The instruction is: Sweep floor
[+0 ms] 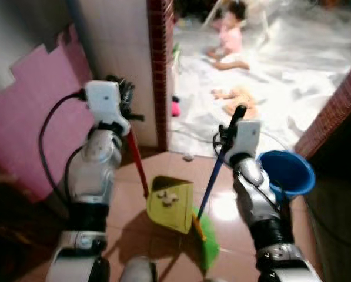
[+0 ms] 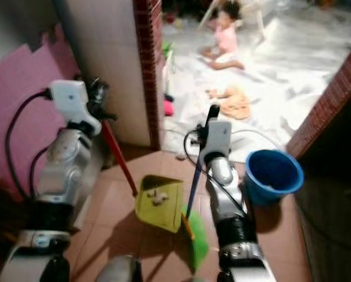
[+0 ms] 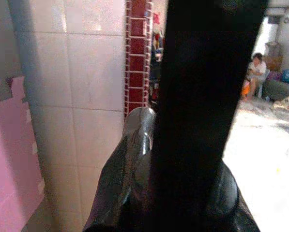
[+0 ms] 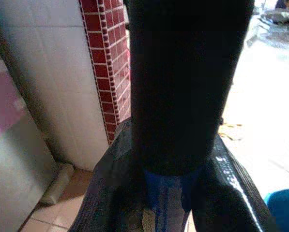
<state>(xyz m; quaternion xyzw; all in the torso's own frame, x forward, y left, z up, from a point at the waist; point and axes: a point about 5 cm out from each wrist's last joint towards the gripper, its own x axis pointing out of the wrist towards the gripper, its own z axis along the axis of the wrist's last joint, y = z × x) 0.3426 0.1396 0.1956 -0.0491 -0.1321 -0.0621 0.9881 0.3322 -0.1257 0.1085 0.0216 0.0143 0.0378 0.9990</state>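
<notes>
A yellow dustpan [image 1: 170, 205] is held up off the brown tile floor with a few pale scraps in it. Its red handle [image 1: 137, 161] rises up and to the left into my left gripper [image 1: 125, 97], which is shut on the handle's top. To the right, a broom with a blue handle [image 1: 213, 176] leans with its green bristles [image 1: 207, 238] against the pan's right edge. My right gripper [image 1: 227, 134] is shut on the top of the broom handle. The right wrist view has the blue handle [image 4: 166, 198] under its own black grip [image 4: 183, 72].
A blue bucket [image 1: 288, 171] stands close by my right arm. A red brick pillar [image 1: 159, 70] and white tiled wall rise behind the dustpan, with a pink foam mat [image 1: 40, 106] at left. Beyond, a child [image 1: 231, 38] sits on white sheeting near a toy [image 1: 241, 100].
</notes>
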